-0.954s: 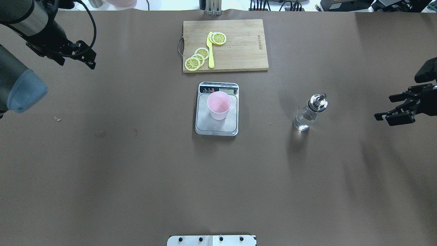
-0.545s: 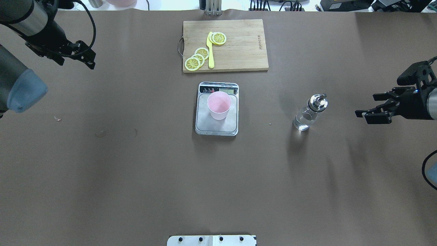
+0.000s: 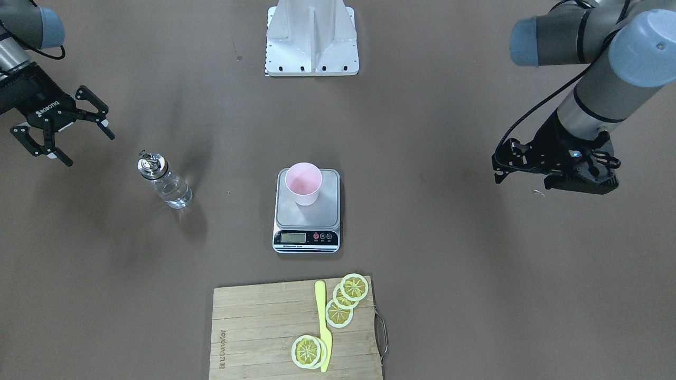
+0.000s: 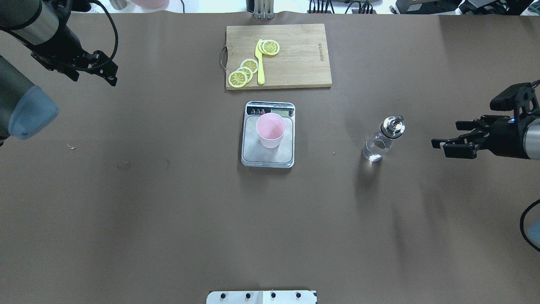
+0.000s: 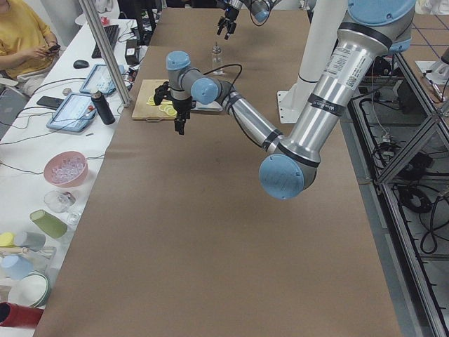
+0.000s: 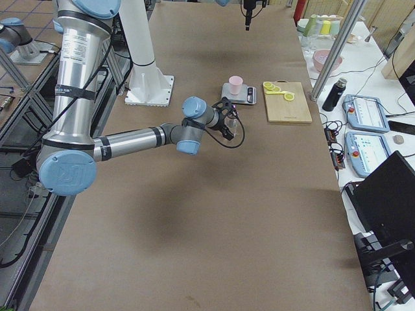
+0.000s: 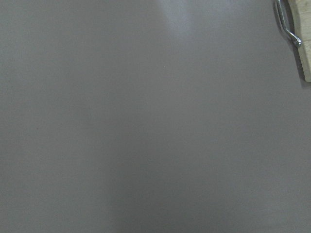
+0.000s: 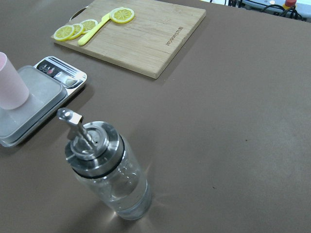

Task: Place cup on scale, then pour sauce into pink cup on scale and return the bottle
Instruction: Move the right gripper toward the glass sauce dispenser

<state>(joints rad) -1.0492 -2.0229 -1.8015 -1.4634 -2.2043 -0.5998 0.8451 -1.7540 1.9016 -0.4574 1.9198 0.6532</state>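
The pale pink cup (image 4: pixel 271 128) stands upright on the grey platform of the scale (image 4: pixel 257 154) at the table's middle; it also shows in the front view (image 3: pixel 303 182). The glass bottle (image 4: pixel 379 141) with clear sauce and a metal spout stands upright to the right of the scale, and is left of centre in the right wrist view (image 8: pixel 109 179). My right gripper (image 4: pixel 449 143) is open and empty, to the right of the bottle and apart from it, jaws pointing at it. My left gripper (image 4: pixel 113 78) is far off at the back left, is open and holds nothing.
A wooden cutting board (image 4: pixel 295 63) with lemon slices and a yellow knife (image 4: pixel 260 63) lies behind the scale. The robot base plate (image 3: pixel 311 47) sits at the near table edge. The brown table cover (image 4: pixel 168 211) is bare around the scale and bottle.
My right gripper has moved left towards the bottle, still open. The left arm, cup, scale and bottle have not moved.
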